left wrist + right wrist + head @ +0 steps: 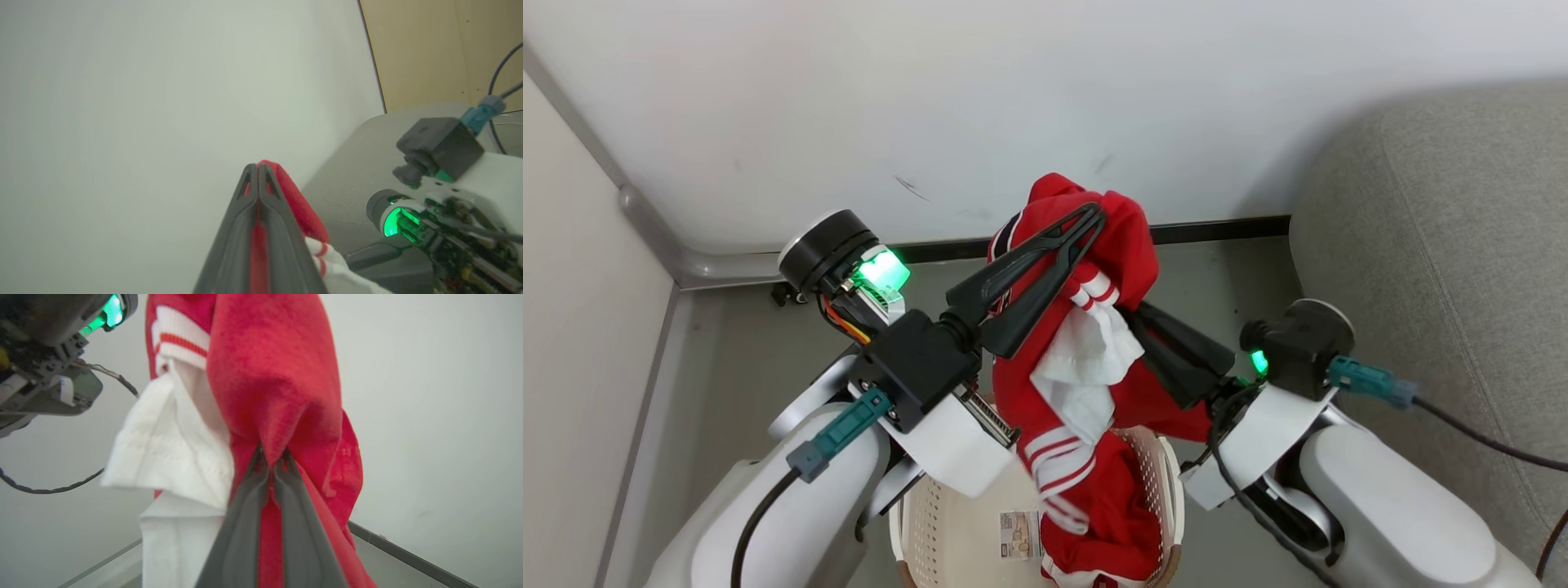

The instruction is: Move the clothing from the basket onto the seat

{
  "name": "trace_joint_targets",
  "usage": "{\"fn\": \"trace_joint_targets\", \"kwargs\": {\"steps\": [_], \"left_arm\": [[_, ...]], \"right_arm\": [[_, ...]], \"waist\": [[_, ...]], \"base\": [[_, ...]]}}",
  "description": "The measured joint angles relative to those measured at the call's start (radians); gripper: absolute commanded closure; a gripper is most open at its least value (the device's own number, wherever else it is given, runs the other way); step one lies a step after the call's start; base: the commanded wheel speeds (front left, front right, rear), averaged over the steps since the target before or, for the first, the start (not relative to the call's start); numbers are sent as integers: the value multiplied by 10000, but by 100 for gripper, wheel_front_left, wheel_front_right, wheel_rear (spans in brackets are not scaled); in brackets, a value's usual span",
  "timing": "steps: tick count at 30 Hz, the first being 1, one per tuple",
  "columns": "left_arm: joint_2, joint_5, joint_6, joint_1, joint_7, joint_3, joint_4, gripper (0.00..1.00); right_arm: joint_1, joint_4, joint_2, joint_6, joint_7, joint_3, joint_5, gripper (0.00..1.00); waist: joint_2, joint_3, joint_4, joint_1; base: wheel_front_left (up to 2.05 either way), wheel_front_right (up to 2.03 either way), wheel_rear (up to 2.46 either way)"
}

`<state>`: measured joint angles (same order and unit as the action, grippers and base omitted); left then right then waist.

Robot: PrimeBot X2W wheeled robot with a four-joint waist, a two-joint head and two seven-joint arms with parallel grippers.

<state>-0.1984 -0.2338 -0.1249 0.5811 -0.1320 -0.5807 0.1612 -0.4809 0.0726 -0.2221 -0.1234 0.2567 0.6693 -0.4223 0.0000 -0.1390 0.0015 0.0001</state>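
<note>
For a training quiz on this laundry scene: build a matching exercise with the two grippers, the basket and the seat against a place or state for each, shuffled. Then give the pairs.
Things:
1. left gripper
2. right gripper
3. basket
4. seat

Places or states:
A. grey, at the head view's right side
B. cream, perforated, at the head view's bottom edge
C. shut on the top fold of the lifted garment
D. shut on the garment's red cloth lower down

Pairs: 1-C, 2-D, 3-B, 4-A.

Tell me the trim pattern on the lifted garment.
The trim is red-and-white striped, clearest in the head view.
</note>
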Motion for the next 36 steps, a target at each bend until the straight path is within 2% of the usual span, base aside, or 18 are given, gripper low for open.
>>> {"fn": "trace_joint_targets", "kwargs": {"steps": [1,3,20,36], "left_arm": [[0,-58,8,-13,50,25,-25,31],[-12,-104,23,-87,75,75,-35,0],[-186,-665,94,-724,75,234,-211,0],[-119,-913,79,-719,75,-123,-224,0]], "right_arm": [[-1,0,0,0,0,-105,2,100],[0,0,-13,0,0,-272,6,100],[85,-301,-84,0,0,-1613,339,100],[486,-765,-107,0,0,-2790,594,100]], "waist": [[0,-9,-8,0],[0,-32,-25,0],[0,-332,-309,0],[0,-775,-1121,0]], "base": [[0,0,0],[0,0,0],[0,0,0],[0,0,0]]}}
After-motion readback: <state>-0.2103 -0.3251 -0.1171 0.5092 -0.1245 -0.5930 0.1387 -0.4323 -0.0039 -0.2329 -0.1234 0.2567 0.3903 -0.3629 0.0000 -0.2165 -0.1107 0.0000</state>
